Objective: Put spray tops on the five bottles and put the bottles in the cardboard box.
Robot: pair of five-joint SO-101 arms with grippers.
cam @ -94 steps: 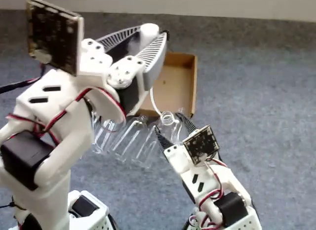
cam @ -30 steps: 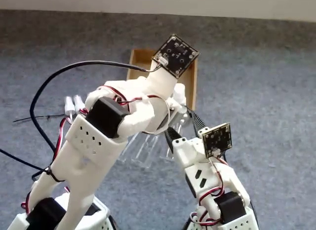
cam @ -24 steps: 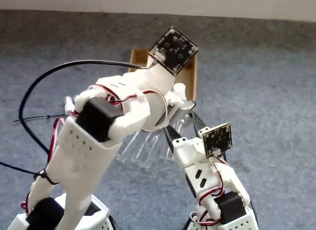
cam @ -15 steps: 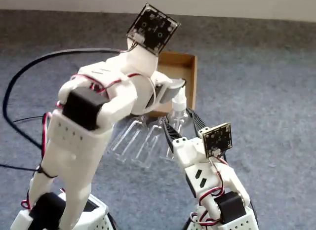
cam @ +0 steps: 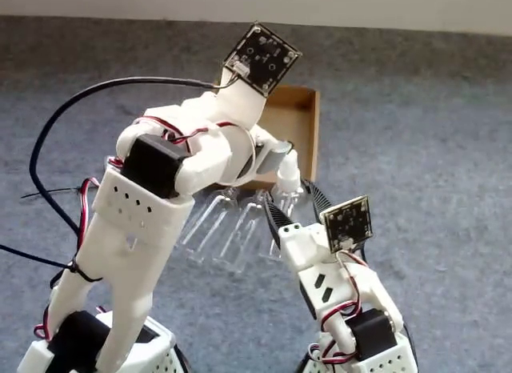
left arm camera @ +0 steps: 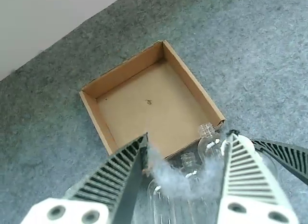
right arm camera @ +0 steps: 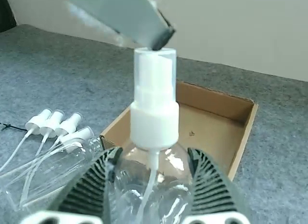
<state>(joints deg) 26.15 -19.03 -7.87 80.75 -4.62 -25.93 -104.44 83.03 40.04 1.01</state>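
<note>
We see the right jaws closed on a clear bottle (right arm camera: 166, 173), holding it upright. The white spray top (right arm camera: 154, 116) sits on its neck, above the jaws, with its dip tube running down inside. The left jaws stand wide apart and grip nothing. One of their fingers (right arm camera: 120, 17) hangs right over the spray top's cap, touching it or nearly so; we cannot tell which. In the left wrist view a white blur lies between those open jaws. Beyond both pairs of jaws the cardboard box (left arm camera: 159, 113) sits open-topped on the grey table (cam: 416, 149). Off to one side of the right jaws, loose spray tops (right arm camera: 53, 120) lie in a row, and the other bottles (cam: 224, 225) lie on their sides just beside the held one.
</note>
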